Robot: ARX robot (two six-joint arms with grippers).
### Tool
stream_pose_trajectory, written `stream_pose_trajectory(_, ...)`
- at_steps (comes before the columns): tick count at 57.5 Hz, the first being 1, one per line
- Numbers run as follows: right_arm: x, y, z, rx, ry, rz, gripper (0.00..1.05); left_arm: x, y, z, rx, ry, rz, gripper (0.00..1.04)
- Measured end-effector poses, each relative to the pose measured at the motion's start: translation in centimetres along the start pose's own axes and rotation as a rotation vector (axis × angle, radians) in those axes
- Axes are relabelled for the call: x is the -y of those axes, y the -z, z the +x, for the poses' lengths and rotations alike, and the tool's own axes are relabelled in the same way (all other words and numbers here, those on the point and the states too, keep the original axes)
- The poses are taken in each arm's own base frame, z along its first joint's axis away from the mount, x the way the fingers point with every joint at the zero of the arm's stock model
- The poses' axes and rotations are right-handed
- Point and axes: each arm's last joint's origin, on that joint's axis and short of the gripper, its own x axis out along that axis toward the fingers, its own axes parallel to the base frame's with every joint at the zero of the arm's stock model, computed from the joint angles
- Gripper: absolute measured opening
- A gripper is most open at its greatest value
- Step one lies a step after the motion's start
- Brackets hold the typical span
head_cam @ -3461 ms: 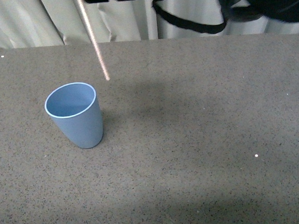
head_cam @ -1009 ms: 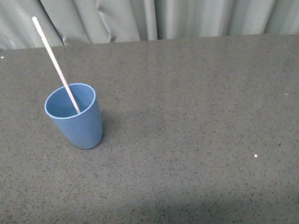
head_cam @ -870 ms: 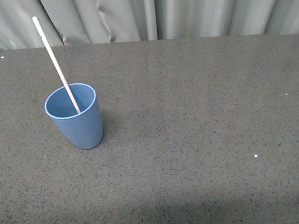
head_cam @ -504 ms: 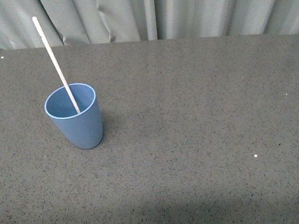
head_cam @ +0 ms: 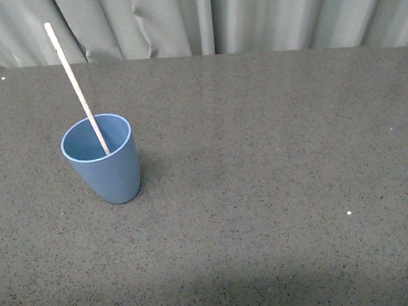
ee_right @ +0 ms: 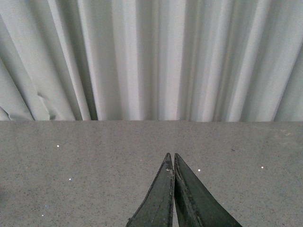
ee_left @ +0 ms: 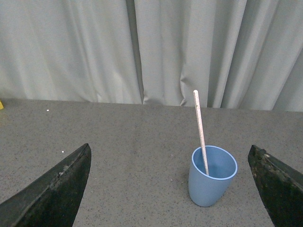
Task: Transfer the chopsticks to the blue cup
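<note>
The blue cup [head_cam: 104,166] stands upright on the left part of the dark speckled table. The cream-white chopstick [head_cam: 74,82] stands in it, leaning up and to the left past the rim. In the left wrist view the cup [ee_left: 210,177] and the chopstick [ee_left: 200,127] show between the two wide-apart fingers, some way off; my left gripper [ee_left: 170,189] is open and empty. My right gripper [ee_right: 171,158] is shut and empty, with its fingertips together above bare table. Neither arm shows in the front view.
A pale pleated curtain [head_cam: 248,11] hangs along the table's far edge. The table [head_cam: 280,189] is dark and speckled with a few white flecks.
3.5 s ago an arm held the chopstick above and beside the cup. Now the chopstick stands in the cup and the arm is out of the front view. The cup and the chopstick have not moved in the last second.
</note>
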Motion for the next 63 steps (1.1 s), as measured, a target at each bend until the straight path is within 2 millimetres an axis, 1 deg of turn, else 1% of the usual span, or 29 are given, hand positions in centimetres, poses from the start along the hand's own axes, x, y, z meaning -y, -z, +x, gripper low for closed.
stream_pose_trajectory(5,-0.01,0.43,-0.67,-0.034,-0.003,-0.001,0.01,0.0,0.0,0.0,0.0,0.0,0.0,0.98)
stream_pose_trajectory(9,-0.01,0.27,-1.01,-0.008,-0.003,-0.001,0.01,0.0,0.0,0.0,0.0,0.0,0.0,0.98)
stream_pose_trajectory(18,-0.01,0.26,-1.05,-0.006,-0.003,0.0,0.01,0.0,0.0,0.0,0.0,0.0,0.0,0.98)
stream_pose_trajectory(20,-0.01,0.26,-1.05,-0.006,-0.003,-0.002,0.02,0.0,0.0,0.0,0.0,0.0,0.0,0.98)
stream_pose_trajectory(27,-0.01,0.26,-1.05,-0.006,-0.003,-0.002,0.21,0.0,0.0,0.0,0.0,0.0,0.0,0.98)
stream_pose_trajectory(33,-0.01,0.26,-1.05,-0.005,-0.003,-0.002,0.44,0.0,0.0,0.0,0.0,0.0,0.0,0.98)
stream_pose_trajectory(36,-0.01,0.26,-1.05,-0.006,-0.003,-0.002,0.52,0.0,0.0,0.0,0.0,0.0,0.0,0.98)
stream_pose_trajectory(38,-0.01,0.26,-1.05,-0.005,-0.003,-0.002,0.59,0.0,0.0,0.0,0.0,0.0,0.0,0.98)
stream_pose_trajectory(46,-0.01,0.26,-1.05,-0.005,-0.003,-0.002,0.8,0.0,0.0,0.0,0.0,0.0,0.0,0.98)
stream_pose_trajectory(47,-0.01,0.26,-1.05,-0.005,-0.003,-0.002,0.85,0.0,0.0,0.0,0.0,0.0,0.0,0.98)
stream_pose_trajectory(48,-0.01,0.26,-1.05,-0.005,-0.003,-0.002,0.87,0.0,0.0,0.0,0.0,0.0,0.0,0.98)
stream_pose_trajectory(51,-0.01,0.26,-1.05,-0.005,-0.003,-0.001,0.97,0.0,0.0,0.0,0.0,0.0,0.0,0.98)
stream_pose_trajectory(56,-0.01,0.26,-1.05,-0.005,-0.003,-0.001,0.94,0.0,0.0,0.0,0.0,0.0,0.0,0.98)
stream_pose_trajectory(63,-0.01,0.26,-1.05,-0.005,-0.003,-0.001,0.95,0.0,0.0,0.0,0.0,0.0,0.0,0.98)
